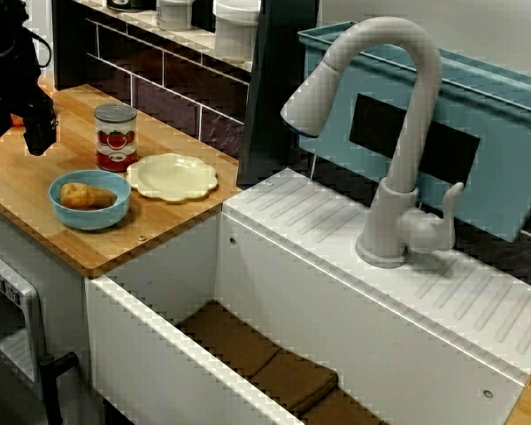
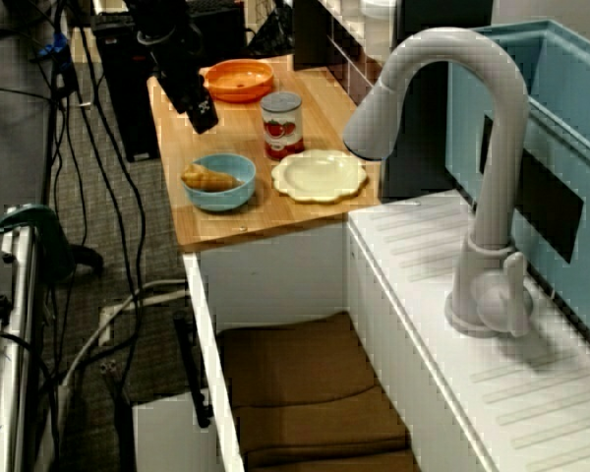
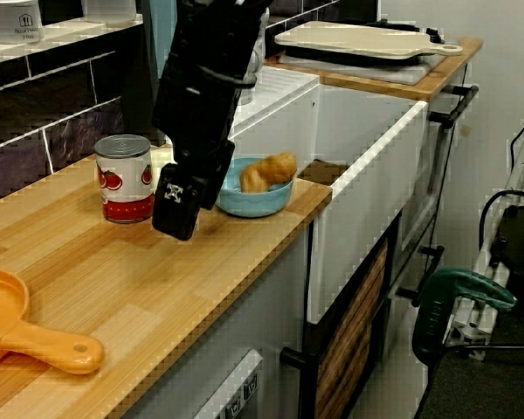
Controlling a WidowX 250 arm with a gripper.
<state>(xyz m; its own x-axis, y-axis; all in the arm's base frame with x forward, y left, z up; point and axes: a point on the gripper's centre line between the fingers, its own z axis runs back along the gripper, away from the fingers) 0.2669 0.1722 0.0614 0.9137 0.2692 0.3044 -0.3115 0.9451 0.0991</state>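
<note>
Gripper: a black gripper (image 3: 176,209) hangs low over the wood with its tip pointing down and holds nothing. Its fingers are dark, and they are spread wide.
Tomato can: a tomato can (image 3: 125,179) stands upright just beside the gripper, toward the wall, and does not touch it.
Blue bowl: a blue bowl (image 3: 258,202) sits near the counter's sink end, beyond the gripper, with a golden pastry-like piece (image 3: 269,170) inside.
Step in hand: in my judgement an approach, with the gripper near both can and bowl and in contact with neither.
Next move: taking either one would call for a sideways shift to line up over it, with the fingers parted wide enough, then a drop.
Plate: a cream scalloped plate (image 1: 173,177) lies behind the bowl, beside the can.
Pan: an orange pan (image 3: 17,323) rests at the counter's other end, well apart.
Counter: a pale wooden counter (image 3: 157,279) with a dark tiled wall (image 1: 168,97) behind it.
Sink: a deep white sink (image 1: 292,292) adjoins the counter, with brown cloths (image 1: 265,359) on its floor and a pale faucet (image 1: 398,133) over it.
Room: cables (image 2: 79,147) trail over the grey floor.
</note>
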